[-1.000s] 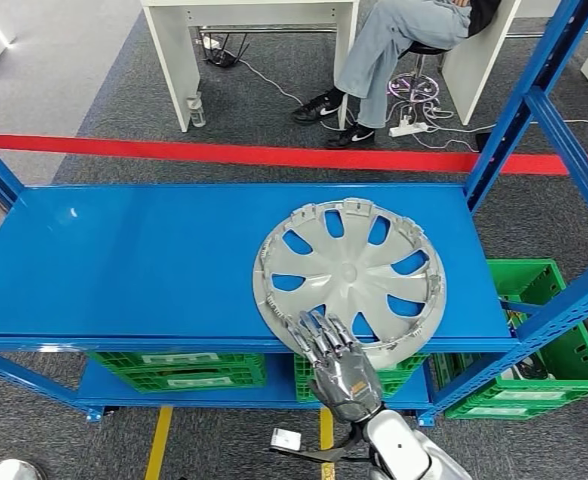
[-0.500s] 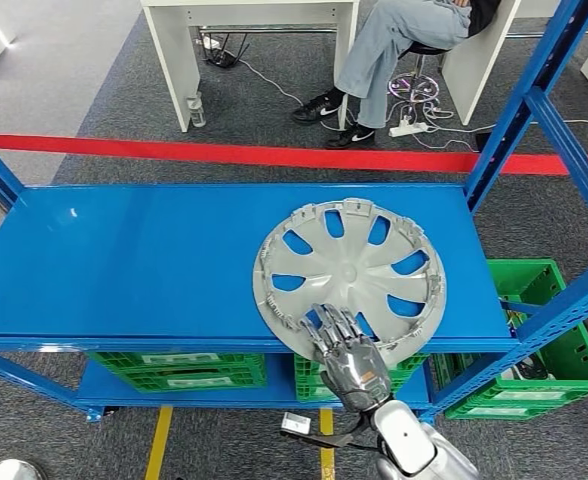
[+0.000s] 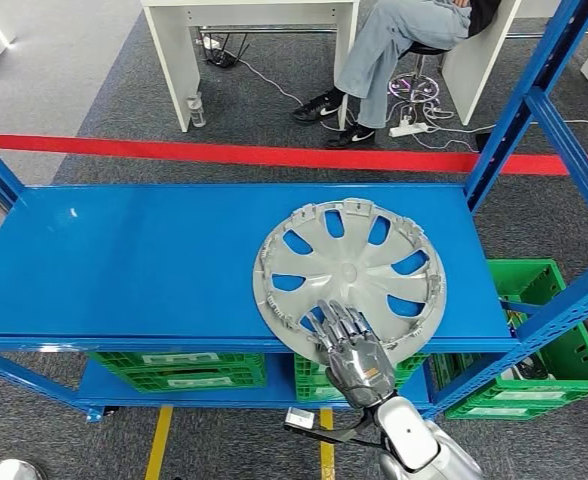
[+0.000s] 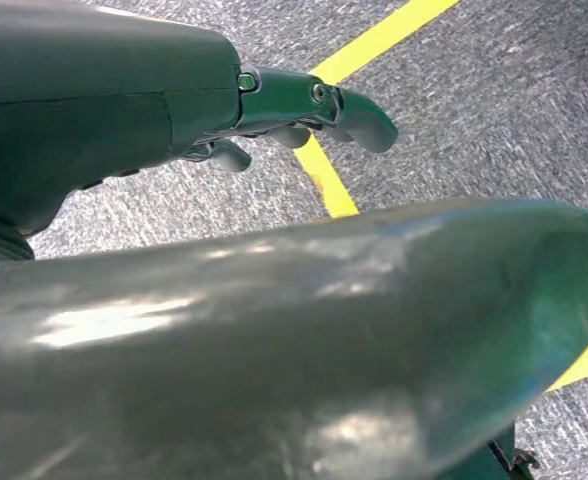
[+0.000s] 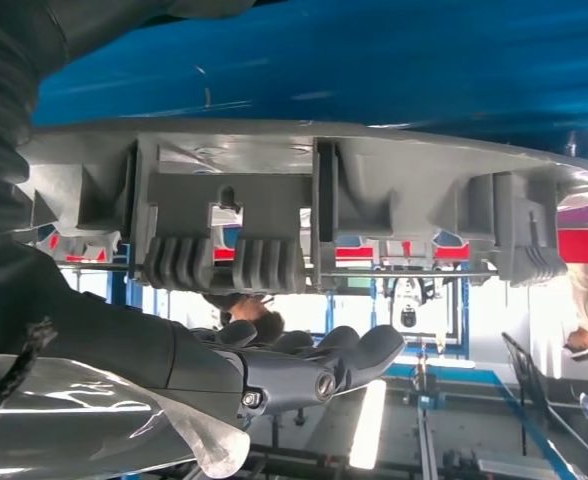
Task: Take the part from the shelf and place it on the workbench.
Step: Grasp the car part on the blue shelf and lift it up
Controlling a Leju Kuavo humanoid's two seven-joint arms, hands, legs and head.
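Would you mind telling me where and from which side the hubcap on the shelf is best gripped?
Probably at its near rim. The hubcap lies flat, inner face up, with that edge overhanging the front lip of the blue shelf, so fingers can go above and below. The right hand is there, approaching from the robot's side.

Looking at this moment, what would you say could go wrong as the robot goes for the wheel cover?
1. The wheel cover already overhangs the front edge of the blue shelf; a nudge from the right robot hand might tip it off toward the green crates.
2. The right wrist view shows the fingers apart from the ribbed rim, so closing now may catch a thin clip rather than a firm hold.
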